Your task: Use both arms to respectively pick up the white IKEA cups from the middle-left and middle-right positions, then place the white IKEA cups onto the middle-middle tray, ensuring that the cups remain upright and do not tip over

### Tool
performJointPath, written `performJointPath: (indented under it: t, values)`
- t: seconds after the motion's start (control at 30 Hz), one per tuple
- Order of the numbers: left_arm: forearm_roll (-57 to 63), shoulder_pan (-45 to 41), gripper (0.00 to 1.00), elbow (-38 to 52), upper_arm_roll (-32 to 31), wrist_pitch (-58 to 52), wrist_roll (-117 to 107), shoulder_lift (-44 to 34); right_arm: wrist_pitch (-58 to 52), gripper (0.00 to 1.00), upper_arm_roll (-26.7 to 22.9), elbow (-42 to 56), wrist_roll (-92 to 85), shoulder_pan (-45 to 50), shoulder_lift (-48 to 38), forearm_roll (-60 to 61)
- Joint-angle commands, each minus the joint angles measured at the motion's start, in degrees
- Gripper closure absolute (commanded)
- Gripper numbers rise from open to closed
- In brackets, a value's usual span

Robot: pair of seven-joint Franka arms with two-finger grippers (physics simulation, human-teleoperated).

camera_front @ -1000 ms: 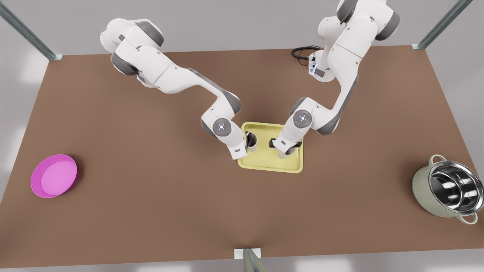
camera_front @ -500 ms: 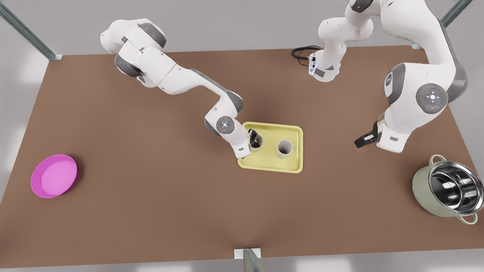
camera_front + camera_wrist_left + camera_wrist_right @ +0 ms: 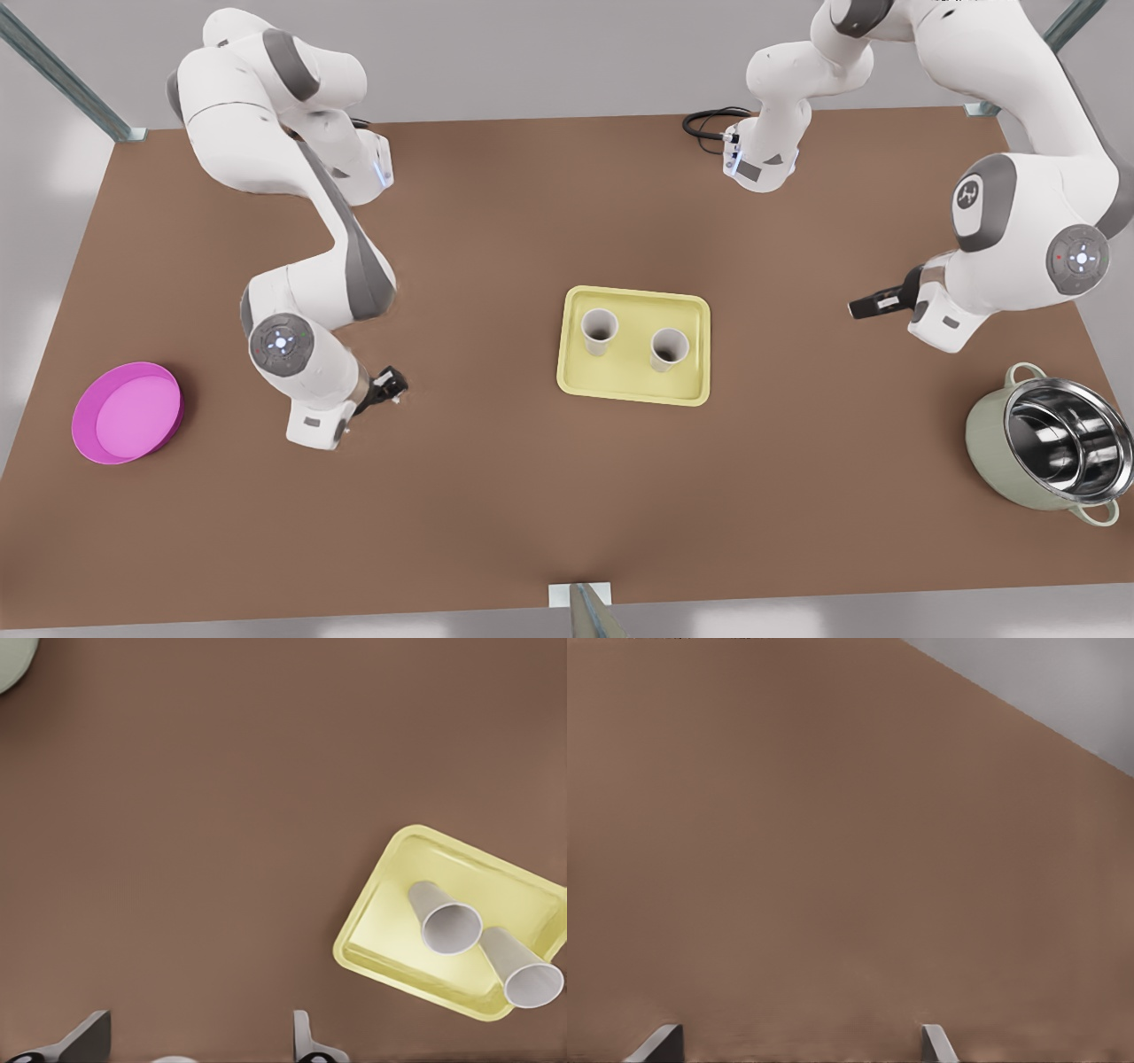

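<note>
Since both cups [image 3: 600,330] [image 3: 669,348] stand upright, side by side and apart, inside the tray [image 3: 636,396], the placing looks done in the front view. The right gripper [image 3: 392,386] sits low over the table at the front view's left and the left gripper [image 3: 864,307] hangs at its right. Both are well away from the tray, probably so no arm can knock a cup.

From the left wrist, the left gripper [image 3: 197,1032] is spread and empty, looking across bare table to the tray [image 3: 399,877] and its two cups [image 3: 443,917] [image 3: 523,970].

From the right wrist, the right gripper [image 3: 802,1041] is likewise spread with nothing held, above plain table [image 3: 833,859].
</note>
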Motion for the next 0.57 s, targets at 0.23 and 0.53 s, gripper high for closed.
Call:
performJointPath:
  t: [0.23, 0.53]
  values:
    - [-0.5, 0.4, 0.00, -0.4, -0.2, -0.6, 10.8, 1.6, -15.9, 0.00, -13.0, -7.1, 6.9, -1.7, -16.1, 6.6]
    - [-0.4, 0.0, 0.00, -0.2, -0.2, -0.2, 10.6, 4.6, -9.3, 0.00, -13.0, -14.3, 6.9, -1.7, -19.7, 6.9]
